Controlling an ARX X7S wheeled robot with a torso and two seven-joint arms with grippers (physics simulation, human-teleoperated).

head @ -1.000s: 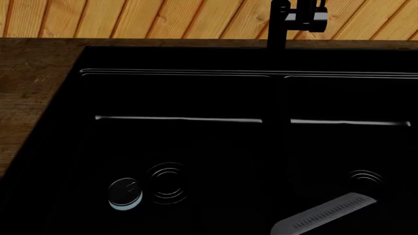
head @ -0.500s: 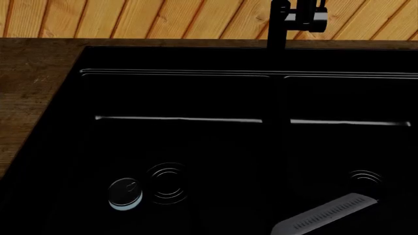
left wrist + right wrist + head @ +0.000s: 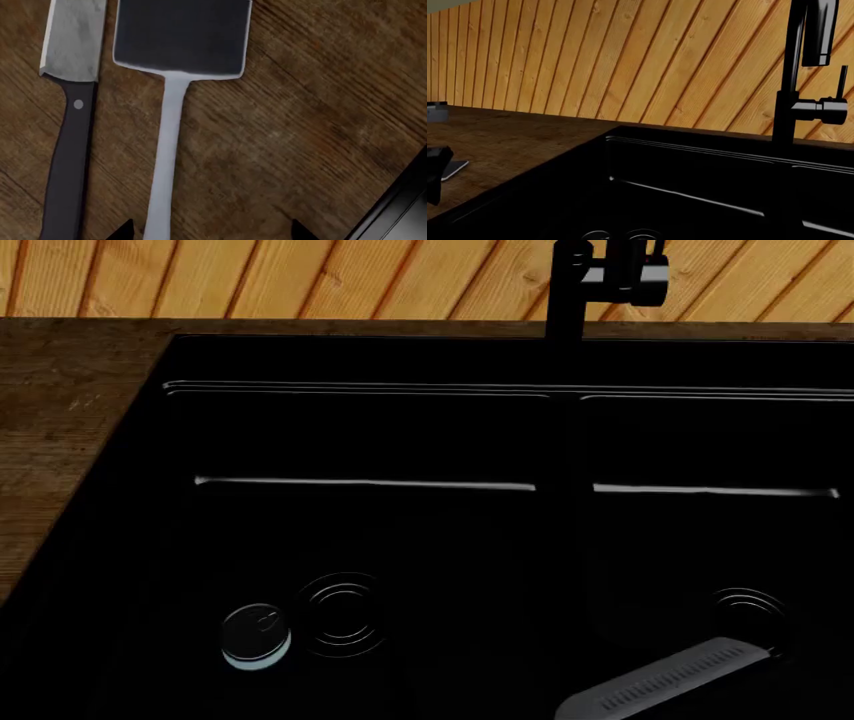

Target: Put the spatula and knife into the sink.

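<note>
Left gripper (image 3: pixel 210 235) above table (image 3: pixel 300 125), jaws apart, straddling spatula (image 3: pixel 177 45) handle; knife (image 3: pixel 70 100) just beside it. Neither utensil in sink (image 3: pixel 400 440) yet. Step: grasping spatula. Next: descend, close on handle. Right gripper unseen.

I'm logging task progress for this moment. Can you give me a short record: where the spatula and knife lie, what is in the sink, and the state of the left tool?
spatula: on wooden counter, beside knife
knife: on counter, parallel to spatula, apart
sink: round object in left basin
left tool: open, tips straddling spatula handle
progress: neither utensil in sink yet
</note>
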